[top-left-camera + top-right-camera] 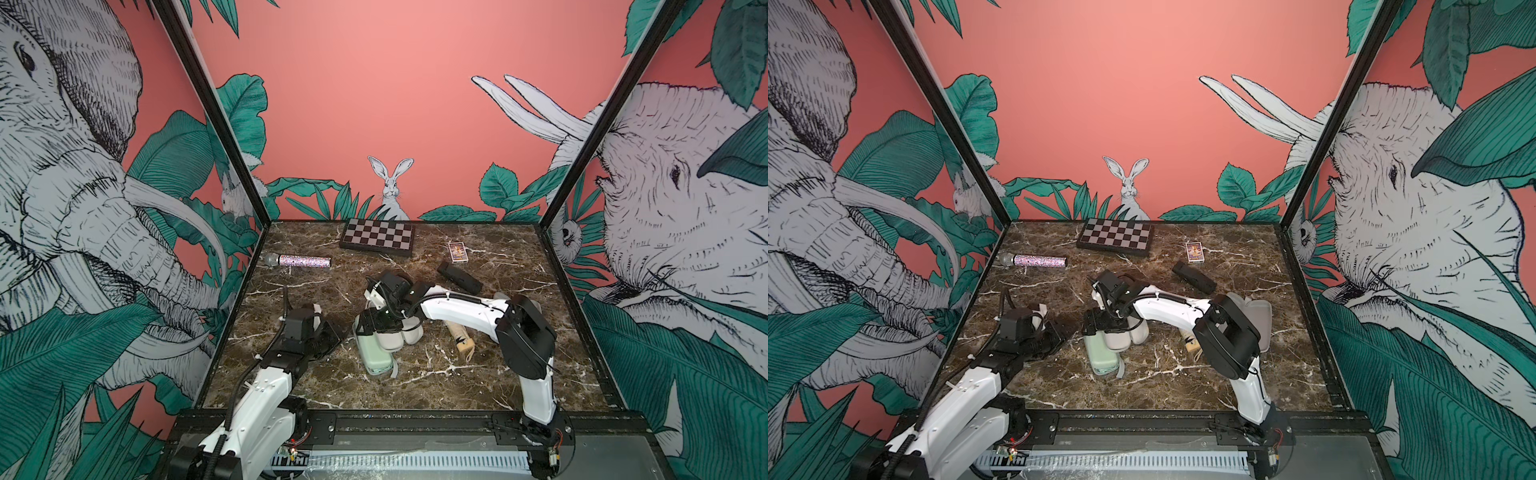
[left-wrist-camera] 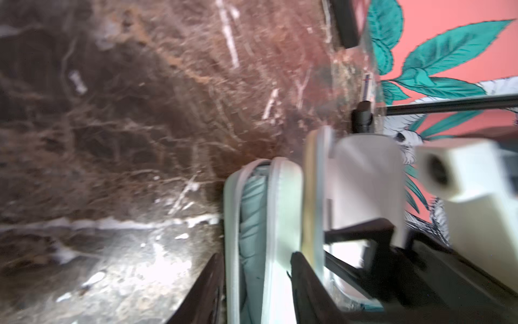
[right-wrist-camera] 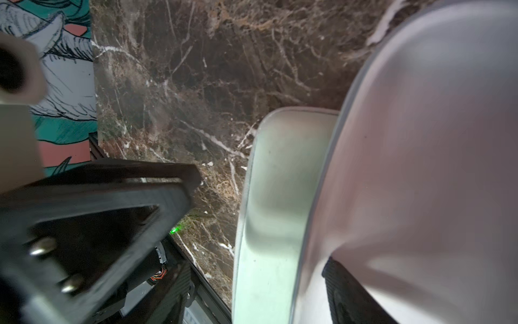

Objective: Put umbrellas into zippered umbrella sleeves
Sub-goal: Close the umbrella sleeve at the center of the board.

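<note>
The mint green sleeve [image 1: 374, 357] stands on edge mid-table, nearly closed, with the mint umbrella [image 2: 253, 213] showing between its zipper edges. My left gripper [image 2: 258, 286] is closing on this sleeve, one finger toward each shell. My right gripper [image 3: 260, 291] is open around the same sleeve [image 3: 269, 224] from the other side. One of its fingers stands clear of the sleeve and the other lies against a pale grey-lined sleeve [image 1: 401, 334] leaning beside it. The cream umbrella [image 1: 461, 336] with its wrist strap lies under the right arm. The black umbrella [image 1: 459, 277] lies further back.
Another pale sleeve [image 1: 1258, 316] lies open behind the right arm. A checkered board box [image 1: 377, 236], a glittery microphone [image 1: 299, 261] and a small card box [image 1: 457, 252] sit along the back. Printed walls close in the marble table [image 1: 436, 386] on three sides.
</note>
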Controlling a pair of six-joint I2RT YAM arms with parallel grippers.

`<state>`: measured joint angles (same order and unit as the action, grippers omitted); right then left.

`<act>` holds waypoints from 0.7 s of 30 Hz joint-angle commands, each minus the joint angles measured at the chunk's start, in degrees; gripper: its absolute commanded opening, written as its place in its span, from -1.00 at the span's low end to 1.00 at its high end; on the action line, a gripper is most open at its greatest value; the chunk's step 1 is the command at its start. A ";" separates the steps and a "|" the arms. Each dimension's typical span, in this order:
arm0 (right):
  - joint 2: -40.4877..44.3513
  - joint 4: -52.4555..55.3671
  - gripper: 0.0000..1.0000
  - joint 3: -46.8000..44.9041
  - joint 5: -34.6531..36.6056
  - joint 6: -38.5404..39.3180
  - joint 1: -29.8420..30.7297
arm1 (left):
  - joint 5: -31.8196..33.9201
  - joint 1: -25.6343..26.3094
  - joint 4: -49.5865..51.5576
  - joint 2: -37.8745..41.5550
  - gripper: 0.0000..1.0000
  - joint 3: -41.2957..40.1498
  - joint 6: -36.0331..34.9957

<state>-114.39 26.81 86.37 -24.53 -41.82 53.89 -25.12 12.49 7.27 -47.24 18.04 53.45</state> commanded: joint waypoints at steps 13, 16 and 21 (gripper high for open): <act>2.83 -0.76 0.46 -4.04 0.96 -1.02 -0.37 | -1.08 7.19 -7.01 -5.62 -0.44 6.95 5.17; 4.11 0.67 0.48 -2.81 0.77 -0.67 0.52 | -0.71 7.24 -5.85 -4.99 -0.44 7.42 4.68; 3.51 -1.49 0.50 -3.45 -1.45 -2.81 1.92 | -1.49 8.16 -11.09 -7.99 -0.46 8.15 7.72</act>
<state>-111.46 25.45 83.50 -24.67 -42.70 54.89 -26.37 19.77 -0.40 -53.95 24.45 59.16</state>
